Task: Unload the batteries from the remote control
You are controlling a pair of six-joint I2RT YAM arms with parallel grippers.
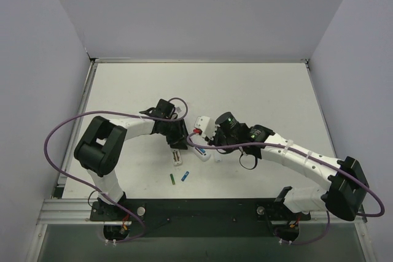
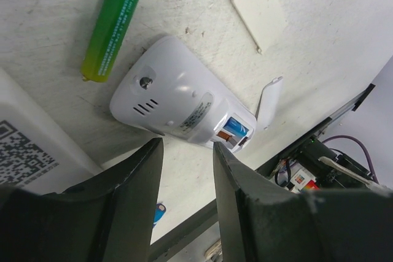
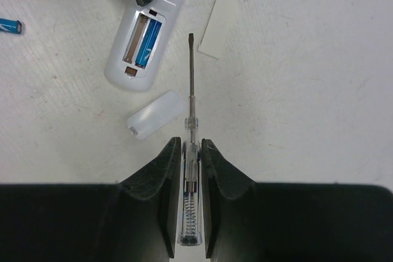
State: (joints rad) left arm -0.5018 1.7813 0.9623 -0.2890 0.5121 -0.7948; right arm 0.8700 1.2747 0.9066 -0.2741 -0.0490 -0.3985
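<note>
A white remote (image 3: pixel 144 41) lies face down with its battery bay open; one blue battery (image 3: pixel 149 44) sits in it beside an empty slot. It also shows in the left wrist view (image 2: pixel 178 105) and the top view (image 1: pixel 198 150). My left gripper (image 2: pixel 187 151) is open and empty, hovering over the remote's end. My right gripper (image 3: pixel 191 145) is shut on a clear-handled screwdriver (image 3: pixel 191 78), whose tip points past the remote's right side without touching it. Loose batteries lie on the table: a green one (image 2: pixel 115 23) and a blue one (image 1: pixel 184 175).
Two battery covers lie by the remote, a translucent one (image 3: pixel 153 115) and a white one (image 3: pixel 218 19). A second remote (image 1: pixel 177 157) with a QR label (image 2: pixel 21 148) lies left of the first. The black base rail (image 1: pixel 196 210) runs along the near edge.
</note>
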